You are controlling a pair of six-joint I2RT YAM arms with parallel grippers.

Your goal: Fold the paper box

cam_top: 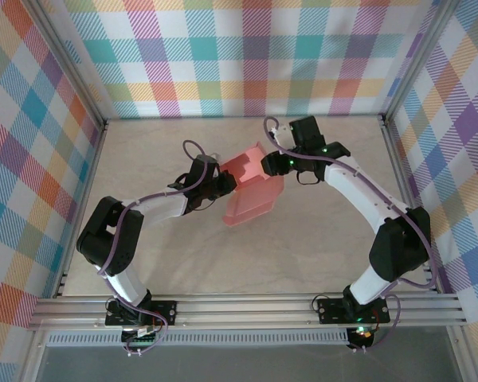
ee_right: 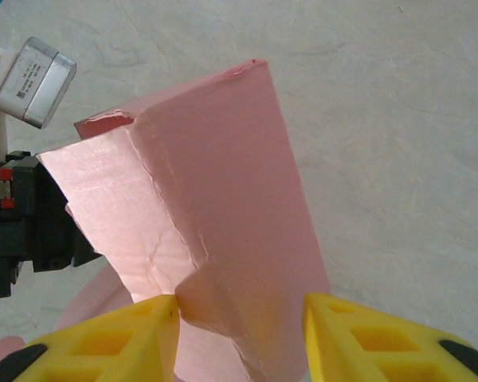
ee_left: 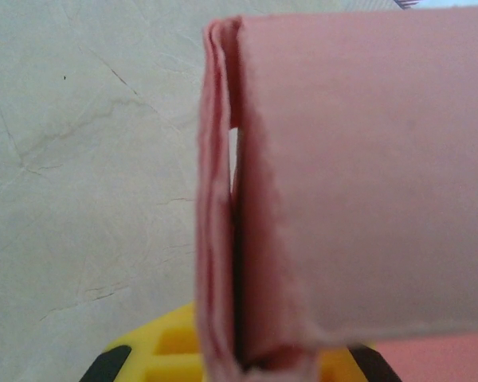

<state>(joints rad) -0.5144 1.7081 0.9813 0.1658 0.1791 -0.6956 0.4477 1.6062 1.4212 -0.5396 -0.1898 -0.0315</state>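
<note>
The salmon-pink paper box [cam_top: 253, 191] is held partly folded above the middle of the table, one flap standing up and its lower part hanging towards me. My left gripper [cam_top: 223, 183] is shut on the box's left side. In the left wrist view the doubled card layers [ee_left: 223, 239] run straight up from between the yellow fingers [ee_left: 163, 350]. My right gripper [cam_top: 272, 161] is part open around the box's far right part. In the right wrist view a folded panel [ee_right: 223, 183] fills the gap between its yellow fingers [ee_right: 135, 338], and the card is dented at the left fingertip.
The beige table [cam_top: 183, 263] is walled by checkered panels [cam_top: 239, 56] on three sides. An aluminium rail [cam_top: 247, 306] runs along the near edge by the arm bases. The left arm's wrist camera [ee_right: 32, 79] sits close to the left of the box.
</note>
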